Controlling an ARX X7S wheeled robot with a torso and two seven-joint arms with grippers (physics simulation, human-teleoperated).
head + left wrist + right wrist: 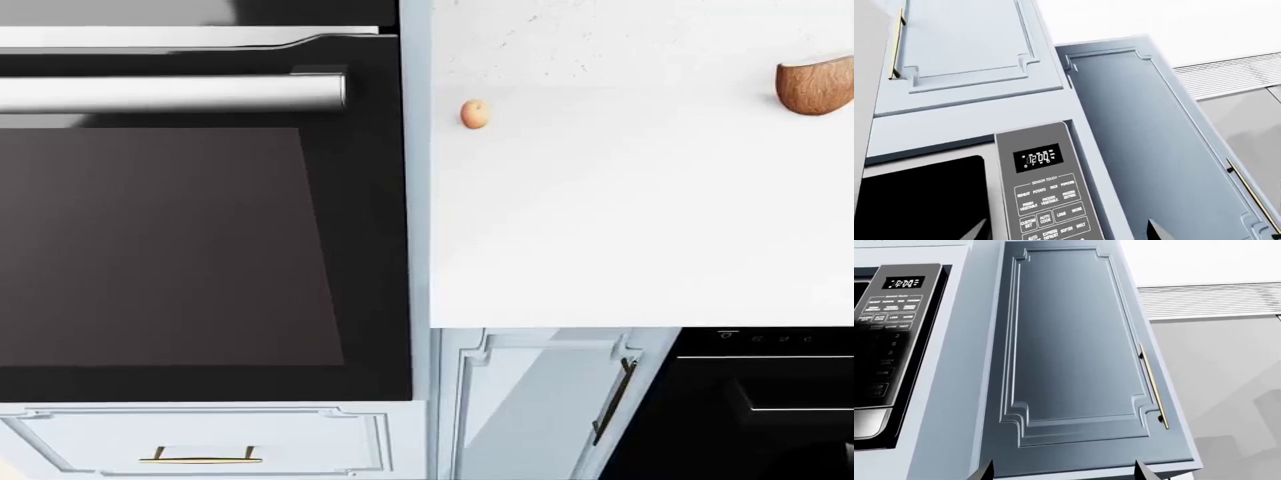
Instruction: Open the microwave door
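Note:
The microwave is built into pale blue cabinetry. Its grey control panel (pixel 1047 200) shows a lit clock, and the dark glass door (pixel 921 200) lies beside it, shut. My left gripper (pixel 1067 234) is open; only its two fingertips (pixel 977 231) show, spread wide in front of the panel's lower buttons. In the right wrist view the microwave (pixel 891 340) sits off to one side. My right gripper (pixel 1066 473) is open and faces a tall cabinet door (pixel 1067 340) beside the microwave. Neither gripper touches anything. The head view shows neither the microwave nor the arms.
The head view looks down on a black wall oven (pixel 174 240) with a steel bar handle (pixel 174 92), and a white counter (pixel 627 230) with a small orange object (pixel 474 114) and a wooden bowl (pixel 817 85). Upper cabinets have brass handles (pixel 1153 390).

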